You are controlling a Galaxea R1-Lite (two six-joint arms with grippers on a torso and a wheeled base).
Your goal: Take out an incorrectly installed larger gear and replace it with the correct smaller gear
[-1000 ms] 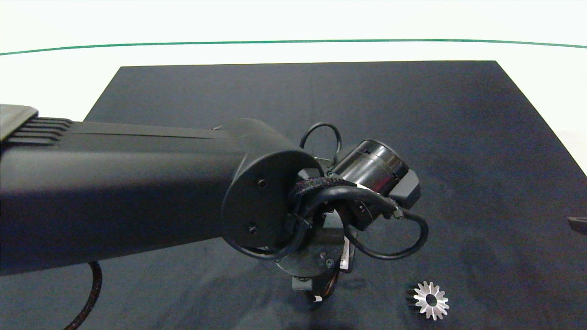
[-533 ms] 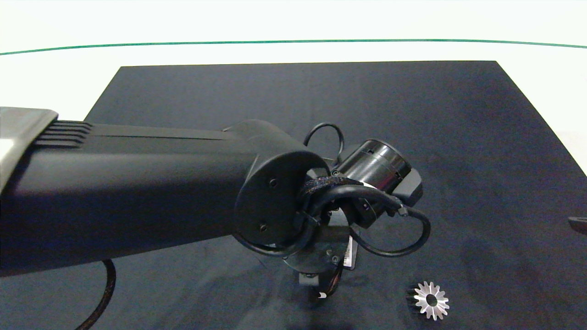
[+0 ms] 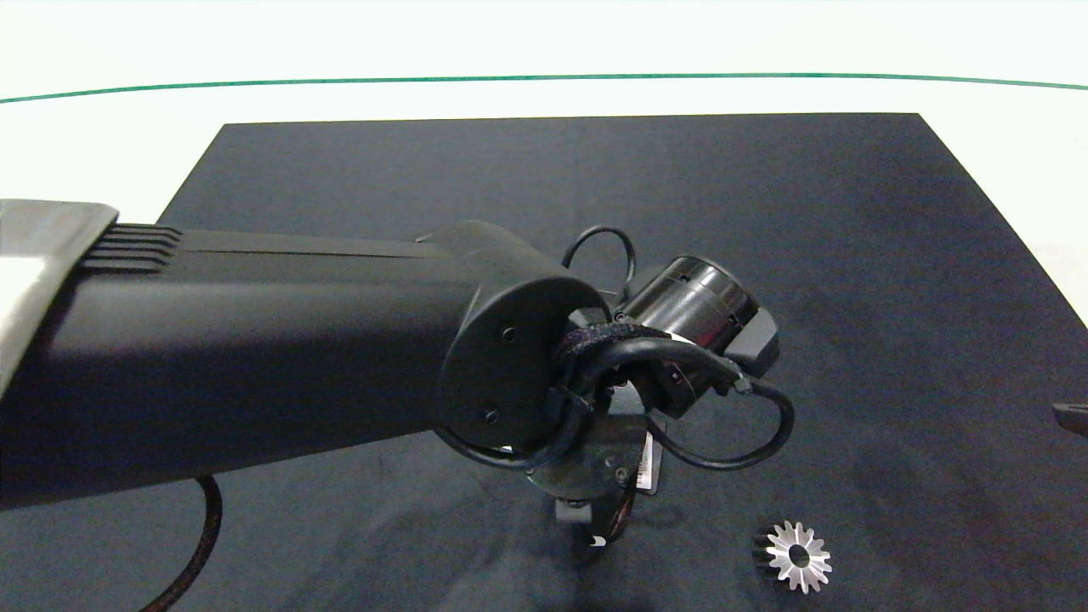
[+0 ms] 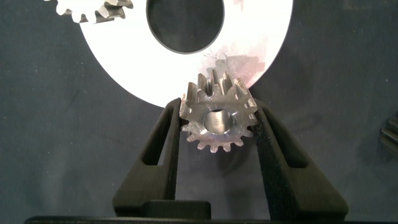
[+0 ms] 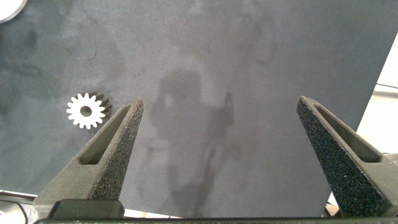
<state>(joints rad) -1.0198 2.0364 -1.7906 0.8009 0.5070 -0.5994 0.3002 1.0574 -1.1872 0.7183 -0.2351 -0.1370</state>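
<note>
Silver smaller gear [image 4: 216, 119] stays pinched in the left claw [image 4: 216, 134], which has edged slightly rightward.

Dark mat [image 3: 595, 170] on white table [image 3: 102, 144]

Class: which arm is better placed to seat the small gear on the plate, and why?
Left. The left gripper already clamps the smaller gear at the white plate edge; the right gripper hangs open, empty, over the dark mat.
</note>
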